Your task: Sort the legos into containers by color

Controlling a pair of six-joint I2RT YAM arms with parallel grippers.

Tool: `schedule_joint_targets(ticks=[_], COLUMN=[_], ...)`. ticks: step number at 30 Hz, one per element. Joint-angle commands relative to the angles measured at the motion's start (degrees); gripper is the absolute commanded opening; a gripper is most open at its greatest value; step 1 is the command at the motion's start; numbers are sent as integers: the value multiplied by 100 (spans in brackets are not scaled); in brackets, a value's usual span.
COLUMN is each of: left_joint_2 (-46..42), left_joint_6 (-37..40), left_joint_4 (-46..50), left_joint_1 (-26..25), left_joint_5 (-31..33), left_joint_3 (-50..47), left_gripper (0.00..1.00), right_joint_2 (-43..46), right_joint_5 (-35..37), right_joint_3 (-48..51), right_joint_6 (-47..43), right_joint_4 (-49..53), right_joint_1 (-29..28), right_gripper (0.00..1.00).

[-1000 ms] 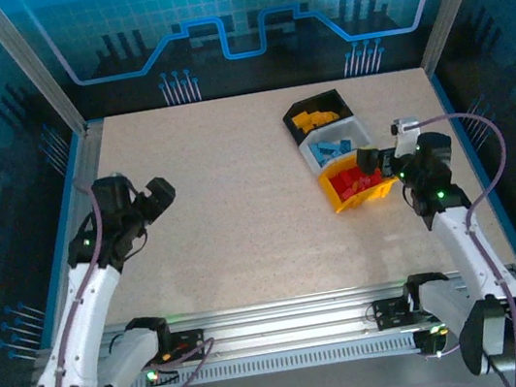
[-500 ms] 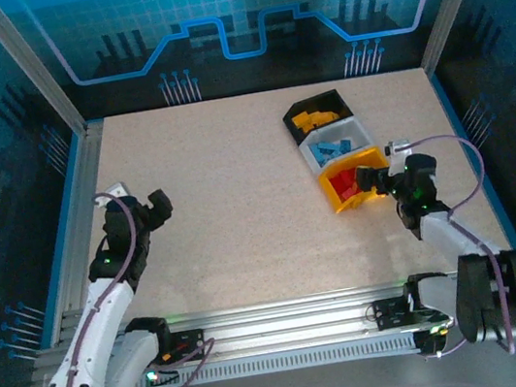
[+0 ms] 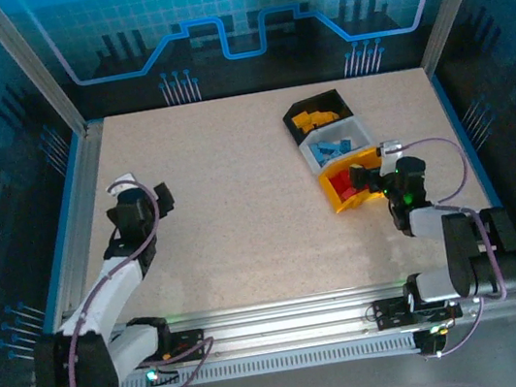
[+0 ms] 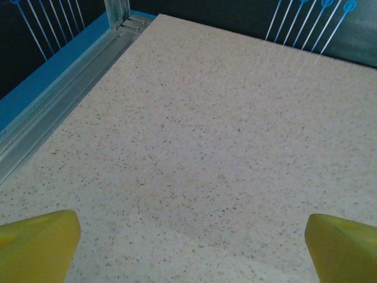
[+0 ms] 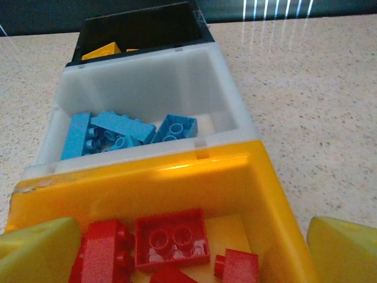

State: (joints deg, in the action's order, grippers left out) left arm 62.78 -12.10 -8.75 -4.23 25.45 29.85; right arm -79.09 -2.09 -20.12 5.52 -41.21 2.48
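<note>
Both arms moved lower in last sec. Left gripper (image 3: 162,198) and right gripper (image 3: 360,178): jaws wide, empty. Judged: sort complete. Right wrist view shows same as top view: red legos (image 5: 171,239) in yellow bin (image 5: 177,183), blue legos (image 5: 118,132) in white bin (image 5: 147,82), orange lego (image 5: 103,51) in black bin (image 5: 147,26).
</note>
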Motion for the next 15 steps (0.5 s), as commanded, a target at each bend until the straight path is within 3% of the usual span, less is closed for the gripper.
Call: schedule_joint_targets(ticks=[1, 15], left_joint_2=[552, 2025], left_joint_6=[321, 962], left_joint_4=[-1015, -2342], left_joint_1=[54, 82], left_joint_5=[-162, -683], left_joint_3=[-145, -25], left_gripper=[99, 99], right_joint_2=[-280, -687], right_joint_5=[7, -151], right_joint_3=[-13, -361], right_joint_6=[-272, -788], right_joint_4=[-660, -366], right_joint_1=[-159, -495], right_gripper=[100, 100])
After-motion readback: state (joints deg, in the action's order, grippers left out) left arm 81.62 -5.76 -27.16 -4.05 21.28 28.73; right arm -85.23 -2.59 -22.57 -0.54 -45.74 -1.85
